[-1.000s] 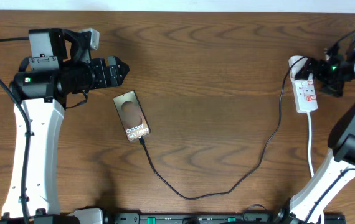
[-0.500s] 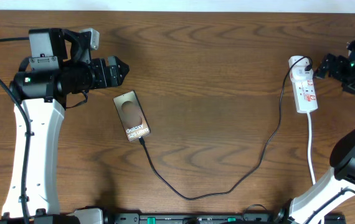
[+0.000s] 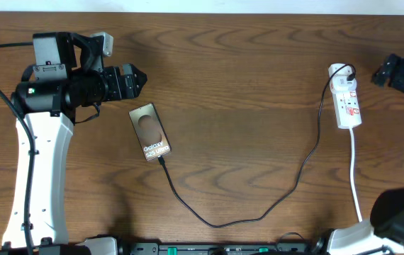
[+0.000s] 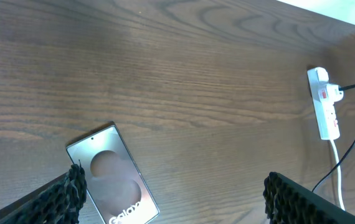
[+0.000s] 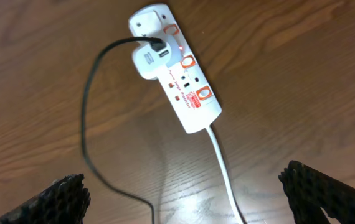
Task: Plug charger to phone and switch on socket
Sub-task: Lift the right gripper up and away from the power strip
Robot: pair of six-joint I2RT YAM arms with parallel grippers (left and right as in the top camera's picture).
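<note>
The phone lies flat at the table's left centre, screen up with "Galaxy" text; it also shows in the left wrist view. The charger's black cable runs from the phone's lower end in a long loop to a white adapter on the socket, a white power strip at the right; the strip also shows in the right wrist view with a red light lit. My left gripper is open and empty, high above the table near the phone. My right gripper is open and empty, right of the strip.
The strip's white cord runs down toward the table's front edge on the right. The left arm's white body stands at the far left. Bare wooden tabletop lies between phone and strip.
My right gripper has drawn back to the right, away from the power strip it was over a second ago. The left arm, phone and cable have not moved.
</note>
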